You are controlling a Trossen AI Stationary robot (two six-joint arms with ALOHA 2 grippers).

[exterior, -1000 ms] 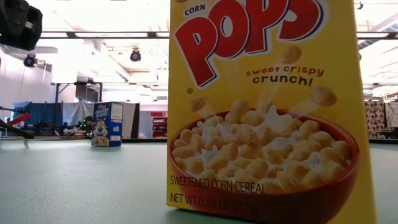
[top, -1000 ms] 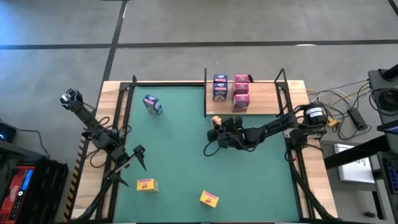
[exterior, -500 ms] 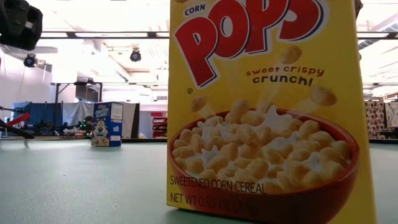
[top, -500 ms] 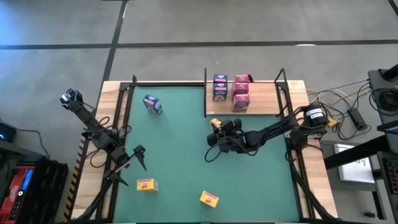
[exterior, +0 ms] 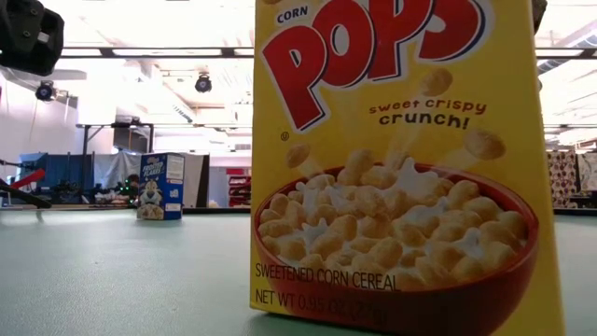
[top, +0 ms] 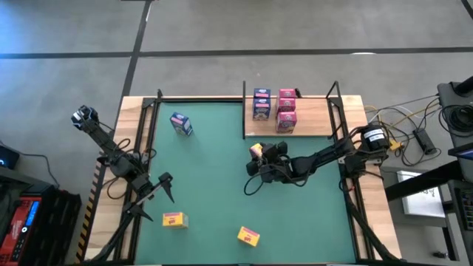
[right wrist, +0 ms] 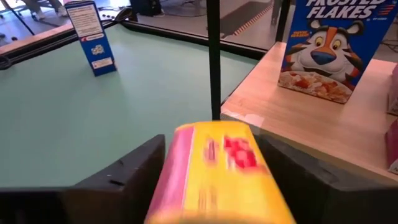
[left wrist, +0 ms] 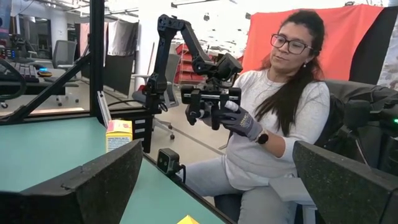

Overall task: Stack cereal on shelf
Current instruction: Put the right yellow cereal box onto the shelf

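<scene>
The right claw (top: 256, 157) hovers over the green bench (top: 207, 192) just short of the light-wood shelf board (top: 314, 118), its fingers flanking a small yellow cardboard cereal box (top: 256, 150); whether they grip it, I cannot tell. The shelf lies directly ahead. The left claw (top: 164, 186), wide open and empty, waits well apart.

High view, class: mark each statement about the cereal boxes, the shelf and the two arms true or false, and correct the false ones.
1. The shelf holds blue and pink boxes. True.
2. The right pincer has a yellow box between its fingers. True.
3. The left pincer is over the shelf. False: it waits at the mat's left edge.
4. A blue box lies on the shelf's right. False: it stands on the green mat, left of the shelf.
</scene>
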